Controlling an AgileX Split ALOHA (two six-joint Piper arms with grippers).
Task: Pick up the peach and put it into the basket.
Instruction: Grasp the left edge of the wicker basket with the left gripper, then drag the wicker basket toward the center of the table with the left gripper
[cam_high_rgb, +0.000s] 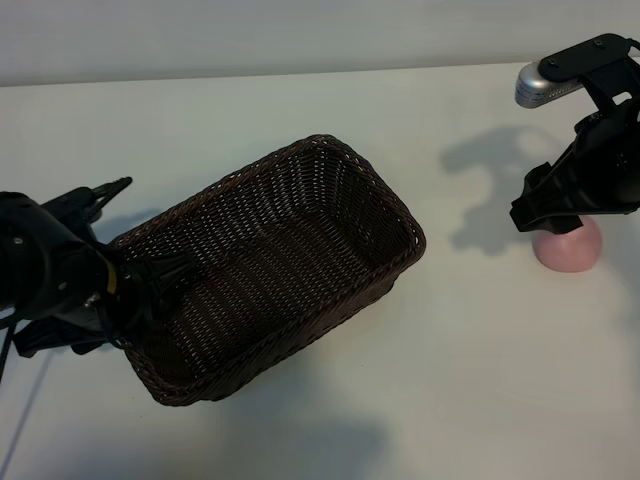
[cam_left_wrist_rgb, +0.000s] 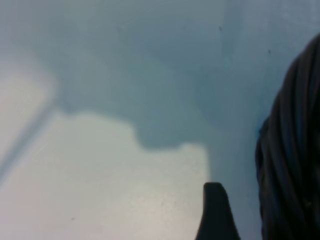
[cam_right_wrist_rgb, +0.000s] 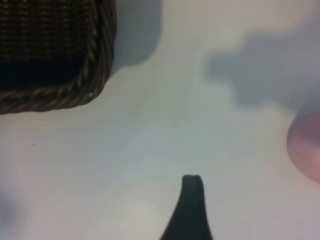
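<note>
A: Nearest the camera?
B: The left gripper (cam_high_rgb: 150, 285), jaws parted, at the basket (cam_high_rgb: 270, 265) rim's near-left corner. The basket's long axis runs diagonally, near-left to far-right.
A: Farther back?
B: The right gripper (cam_high_rgb: 560, 222), spread wide, above the table just left of the peach (cam_high_rgb: 480, 380).

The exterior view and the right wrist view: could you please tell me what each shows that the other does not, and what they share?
Only the exterior view shows both arms: the left gripper at the near end of the large dark-brown woven wicker basket, and the right gripper just left of the small pale-pink rounded peach. Only the right wrist view shows one black fingertip above bare white table. Both show the basket's braided rim, the peach and the table.
</note>
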